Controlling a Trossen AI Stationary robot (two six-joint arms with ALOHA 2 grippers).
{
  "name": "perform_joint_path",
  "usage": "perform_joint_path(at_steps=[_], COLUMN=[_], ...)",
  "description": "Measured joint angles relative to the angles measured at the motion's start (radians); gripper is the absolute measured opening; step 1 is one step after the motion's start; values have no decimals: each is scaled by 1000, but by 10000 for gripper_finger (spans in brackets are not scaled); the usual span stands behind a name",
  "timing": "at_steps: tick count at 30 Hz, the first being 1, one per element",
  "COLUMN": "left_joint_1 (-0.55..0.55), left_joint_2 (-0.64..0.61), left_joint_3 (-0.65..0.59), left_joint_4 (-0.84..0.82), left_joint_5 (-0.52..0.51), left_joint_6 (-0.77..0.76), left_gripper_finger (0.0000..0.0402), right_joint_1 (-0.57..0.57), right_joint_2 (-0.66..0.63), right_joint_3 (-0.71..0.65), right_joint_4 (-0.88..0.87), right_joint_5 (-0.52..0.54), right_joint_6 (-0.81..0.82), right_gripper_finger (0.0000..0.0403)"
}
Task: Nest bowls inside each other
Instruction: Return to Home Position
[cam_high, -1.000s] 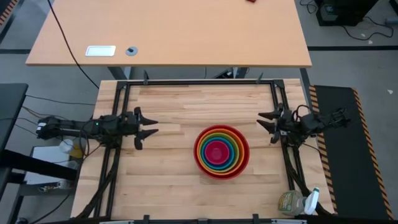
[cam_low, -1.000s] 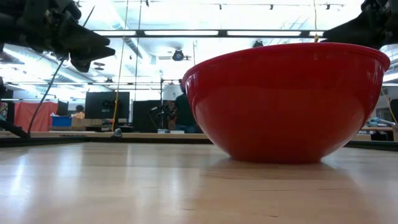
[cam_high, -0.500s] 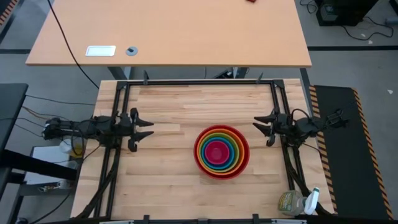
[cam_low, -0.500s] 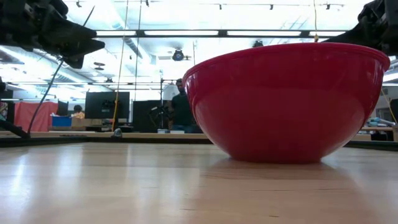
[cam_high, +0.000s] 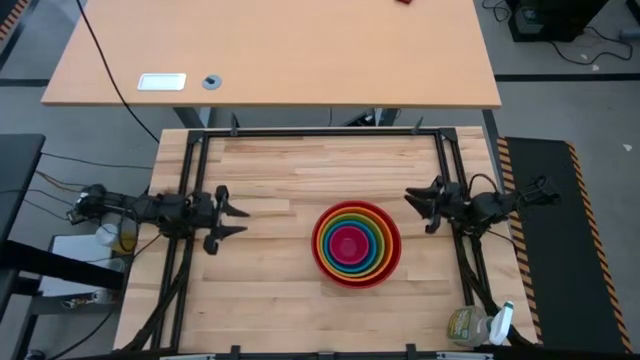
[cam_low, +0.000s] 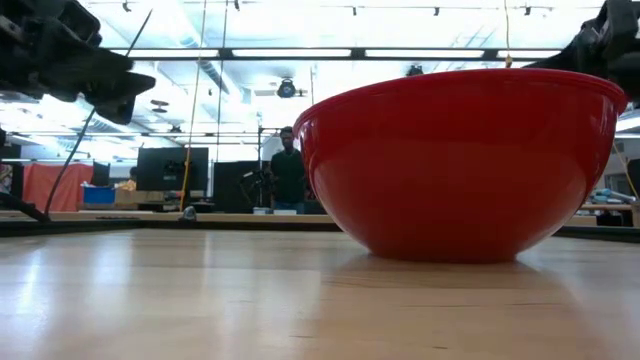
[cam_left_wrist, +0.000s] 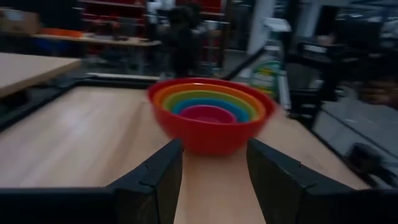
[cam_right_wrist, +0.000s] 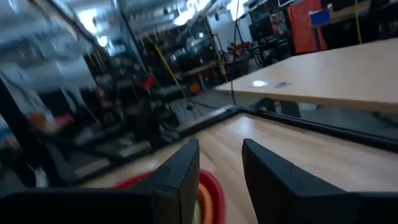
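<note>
A stack of several nested bowls (cam_high: 356, 245) stands right of the table's middle: a red one outermost, then orange, yellow, green and blue rings, and a pink one at the centre. The red bowl's base (cam_low: 455, 252) rests on the wood. The left wrist view also shows the stack (cam_left_wrist: 210, 115). My left gripper (cam_high: 240, 220) hovers open at the left, pointing level toward the bowls, well short of them. At the right, my right gripper (cam_high: 415, 208) hovers open just beyond the stack's far right rim, with nothing between its fingers (cam_right_wrist: 180, 180).
Black frame rails (cam_high: 320, 131) run along the table's far edge and both sides. A spray bottle (cam_high: 497, 325) stands at the near right corner. A second desk (cam_high: 270, 50) lies beyond the far edge. A person (cam_low: 288, 165) stands in the room behind.
My left gripper has moved a little toward the table's near edge and sunk slightly. My right gripper has sunk a little, its fingertips edging toward the bowls. The bowl stack has stayed where it was.
</note>
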Motion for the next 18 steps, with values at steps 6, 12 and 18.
perform_joint_path(at_steps=[6, 12, 18], left_joint_1=[-46, -75, -82], left_joint_2=[-45, -54, -53], left_joint_3=[-41, -59, -59], left_joint_4=[-5, 26, 26], left_joint_5=[82, 161, 161], left_joint_6=[22, 32, -86], left_gripper_finger=[180, 180, 180], right_joint_1=[0, 0, 0], right_joint_2=[0, 1, 1], right_joint_3=[0, 0, 0], right_joint_4=[82, 92, 92], right_joint_5=[-21, -53, -60], right_joint_6=[50, 50, 49], right_gripper_finger=[130, 130, 130])
